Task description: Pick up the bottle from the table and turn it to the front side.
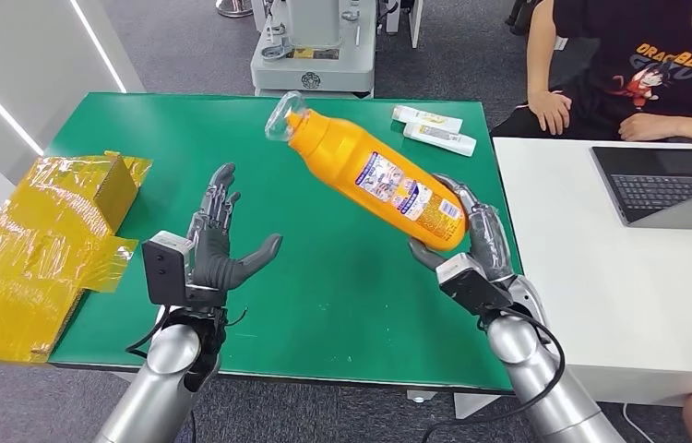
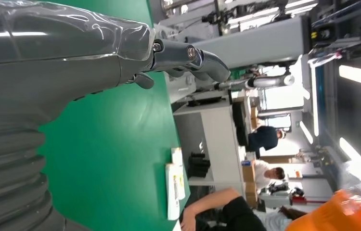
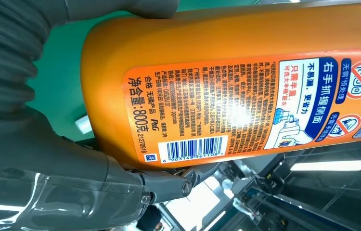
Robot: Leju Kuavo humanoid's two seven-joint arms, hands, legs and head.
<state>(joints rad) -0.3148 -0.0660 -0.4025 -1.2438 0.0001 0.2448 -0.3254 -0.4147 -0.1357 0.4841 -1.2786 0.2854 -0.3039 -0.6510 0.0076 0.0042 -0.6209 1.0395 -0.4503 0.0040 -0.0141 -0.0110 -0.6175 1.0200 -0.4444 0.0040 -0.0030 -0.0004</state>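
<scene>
My right hand (image 1: 476,242) grips the base of an orange bottle (image 1: 375,174) with a clear cap. It holds the bottle tilted above the green table (image 1: 324,286), cap up and toward the far left. The back label with a barcode faces me (image 3: 246,106), and the thumb (image 3: 121,192) lies under the bottle. Over the table's near left, my left hand (image 1: 216,251) hangs open with the fingers spread and nothing in it. Its fingers (image 2: 188,55) show in the left wrist view, with the bottle's orange edge (image 2: 347,214) in the corner.
Two white tubes (image 1: 435,129) lie at the table's far right. Yellow wrapped boxes (image 1: 38,231) sit at the left edge. A white desk (image 1: 601,277) with a laptop (image 1: 665,185) adjoins on the right, where a person (image 1: 638,65) sits. A machine base (image 1: 315,55) stands behind the table.
</scene>
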